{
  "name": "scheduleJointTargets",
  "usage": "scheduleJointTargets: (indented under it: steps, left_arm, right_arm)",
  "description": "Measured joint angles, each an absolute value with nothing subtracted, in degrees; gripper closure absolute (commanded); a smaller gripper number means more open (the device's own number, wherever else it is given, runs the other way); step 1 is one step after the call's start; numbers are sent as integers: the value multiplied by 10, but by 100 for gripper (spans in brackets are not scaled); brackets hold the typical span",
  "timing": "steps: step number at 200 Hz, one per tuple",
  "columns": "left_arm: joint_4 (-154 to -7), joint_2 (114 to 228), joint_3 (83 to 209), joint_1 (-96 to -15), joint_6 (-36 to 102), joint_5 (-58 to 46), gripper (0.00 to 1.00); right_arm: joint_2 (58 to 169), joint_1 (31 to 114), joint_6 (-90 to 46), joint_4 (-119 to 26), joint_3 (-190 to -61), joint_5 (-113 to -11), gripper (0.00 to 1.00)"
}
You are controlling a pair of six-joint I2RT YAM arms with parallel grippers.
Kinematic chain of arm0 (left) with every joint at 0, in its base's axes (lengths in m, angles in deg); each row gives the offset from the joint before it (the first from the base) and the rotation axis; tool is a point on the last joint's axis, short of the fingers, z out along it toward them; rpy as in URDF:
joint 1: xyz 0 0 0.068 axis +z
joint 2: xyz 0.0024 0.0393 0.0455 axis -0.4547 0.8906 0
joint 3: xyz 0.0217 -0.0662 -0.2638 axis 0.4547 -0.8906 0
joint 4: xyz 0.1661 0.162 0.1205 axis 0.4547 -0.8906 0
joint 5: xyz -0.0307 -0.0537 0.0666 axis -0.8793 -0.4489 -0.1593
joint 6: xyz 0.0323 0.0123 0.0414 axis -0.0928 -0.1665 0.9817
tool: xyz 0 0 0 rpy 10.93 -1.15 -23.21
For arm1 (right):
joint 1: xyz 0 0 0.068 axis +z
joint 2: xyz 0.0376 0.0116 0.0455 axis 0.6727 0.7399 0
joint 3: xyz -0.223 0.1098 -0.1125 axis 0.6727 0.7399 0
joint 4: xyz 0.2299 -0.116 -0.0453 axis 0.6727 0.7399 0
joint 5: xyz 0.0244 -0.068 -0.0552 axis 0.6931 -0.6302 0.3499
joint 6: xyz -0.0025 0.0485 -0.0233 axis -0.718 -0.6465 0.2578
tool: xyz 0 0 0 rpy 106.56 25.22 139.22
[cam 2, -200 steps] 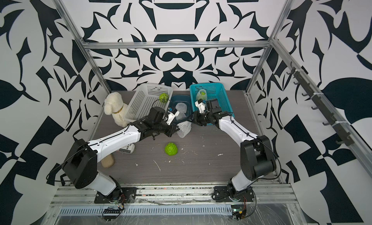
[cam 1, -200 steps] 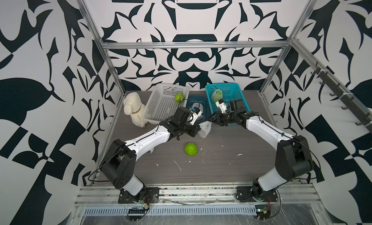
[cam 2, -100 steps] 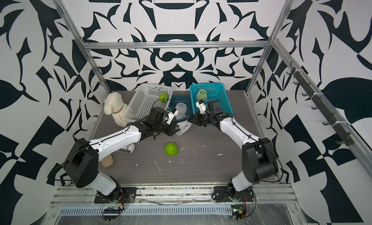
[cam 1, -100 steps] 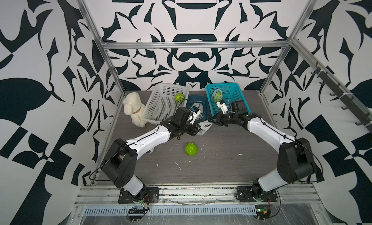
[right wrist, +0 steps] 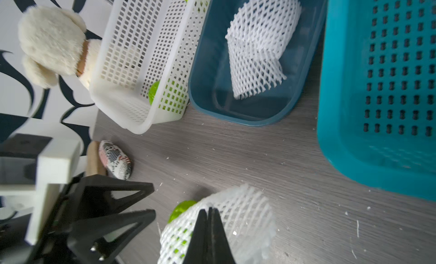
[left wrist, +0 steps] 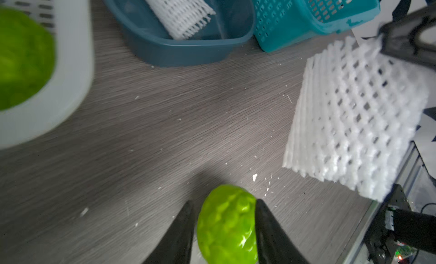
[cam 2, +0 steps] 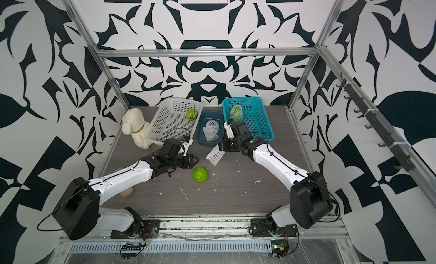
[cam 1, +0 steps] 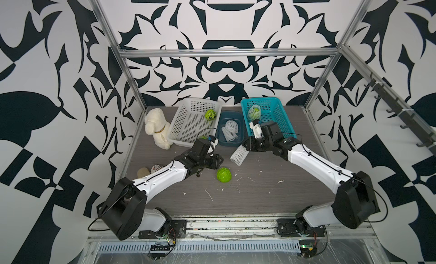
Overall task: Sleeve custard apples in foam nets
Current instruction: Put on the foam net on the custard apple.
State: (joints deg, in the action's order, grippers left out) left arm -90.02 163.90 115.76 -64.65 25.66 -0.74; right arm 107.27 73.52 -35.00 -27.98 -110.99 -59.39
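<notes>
Collapse of the foam net (cam 1: 238, 154) mouth is the risk: right gripper (right wrist: 207, 209) pinches one edge only, while left gripper (left wrist: 223, 201) moves, jaws apart, near the custard apple (cam 1: 223, 174).

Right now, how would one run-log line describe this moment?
left gripper: open, near custard apple on table | right gripper: shut on foam net | sleeving: not begun

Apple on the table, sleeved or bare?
Bare. The custard apple shows plain green skin; the foam net hangs pinched in the right gripper, apart from it.
</notes>
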Motion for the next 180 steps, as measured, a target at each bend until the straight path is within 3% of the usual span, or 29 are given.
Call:
scheduleJointTargets:
  steps: [12, 90, 180]
  left_arm:
    - [-897, 1624, 1140, -642, 245, 1, 100]
    - [-874, 1575, 1054, -635, 150, -24, 100]
    - [-893, 1592, 1042, -699, 128, -51, 100]
  right_arm:
    - [1073, 766, -343, -280, -1111, -630, 100]
    - [1073, 884, -311, -336, -1095, -783, 100]
    - [1073, 954, -308, -384, -1032, -823, 100]
